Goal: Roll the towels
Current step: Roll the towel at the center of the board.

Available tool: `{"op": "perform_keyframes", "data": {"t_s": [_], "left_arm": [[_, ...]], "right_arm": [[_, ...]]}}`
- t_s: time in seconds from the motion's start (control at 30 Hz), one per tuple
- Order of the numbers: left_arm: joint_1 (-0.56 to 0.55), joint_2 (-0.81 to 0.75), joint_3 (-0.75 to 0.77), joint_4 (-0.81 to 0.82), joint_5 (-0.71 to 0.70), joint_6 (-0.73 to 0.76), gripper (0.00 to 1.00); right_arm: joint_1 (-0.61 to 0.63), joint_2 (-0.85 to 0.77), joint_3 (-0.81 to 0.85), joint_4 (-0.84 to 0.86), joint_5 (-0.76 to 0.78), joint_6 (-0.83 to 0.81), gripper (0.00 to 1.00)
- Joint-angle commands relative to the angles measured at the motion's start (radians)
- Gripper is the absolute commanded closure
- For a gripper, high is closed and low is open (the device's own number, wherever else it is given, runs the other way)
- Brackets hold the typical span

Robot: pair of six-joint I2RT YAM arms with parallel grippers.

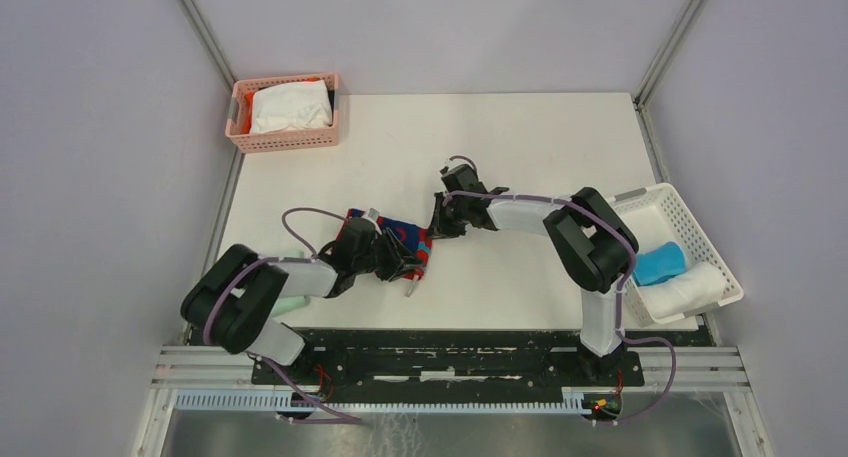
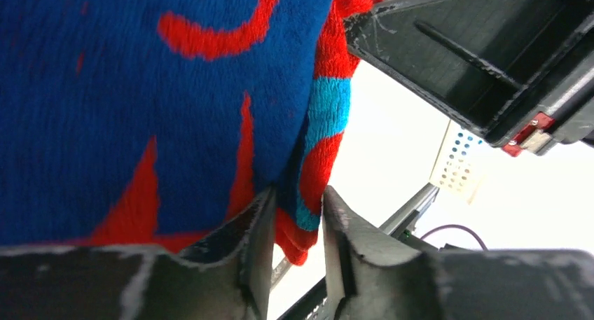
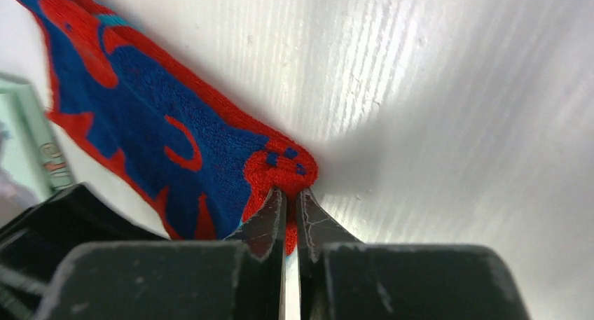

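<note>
The red towel (image 1: 403,235) lies near the middle of the table (image 1: 520,137), stretched between my two hands and partly lifted off the surface. My left gripper (image 2: 298,204) sits at its near edge, and its fingers are partly open around a fold of the cloth; in the left wrist view the blue and red pile fills the space just above them. My right gripper (image 3: 291,201) is at the towel's right corner, fingers pinched together on the red tip, with the rest of the towel running away to the left over the table. From above, the towel is between the grippers, my left one on its near side and my right one on its far right side. The blue towel (image 1: 658,264) and the white towel (image 1: 690,287) lie rolled, side by side and touching, in the white basket (image 1: 690,212) at the right edge of the table, well apart from both hands. A pink basket (image 1: 285,142) at the far left corner holds a white cloth (image 1: 290,107). A mint cloth (image 1: 292,303) shows under my left arm.
</note>
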Motion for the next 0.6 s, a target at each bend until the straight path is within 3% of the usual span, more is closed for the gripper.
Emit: {"op": "perform_keyframes", "data": {"t_s": [0.0,0.17,0.27,0.47,0.57], "left_arm": [[-0.052,-0.176,0.057,-0.362,-0.21,0.132,0.58],[-0.276,-0.313,0.242,-0.673,-0.61,0.244,0.43],[-0.425,-0.305,0.338,-0.747,-0.816,0.301,0.41],[-0.691,-0.17,0.446,-0.735,-1.114,0.456,0.49],[-0.749,-0.067,0.491,-0.728,-1.176,0.522,0.54]], "right_arm": [[0.04,-0.013,0.06,-0.391,0.337,-0.07,0.95],[0.077,-0.044,0.12,-0.49,0.422,-0.026,0.97],[0.085,-0.041,0.146,-0.521,0.416,-0.004,0.98],[0.086,-0.063,0.149,-0.533,0.415,0.031,0.99],[0.084,-0.066,0.158,-0.546,0.411,0.032,0.99]]}}
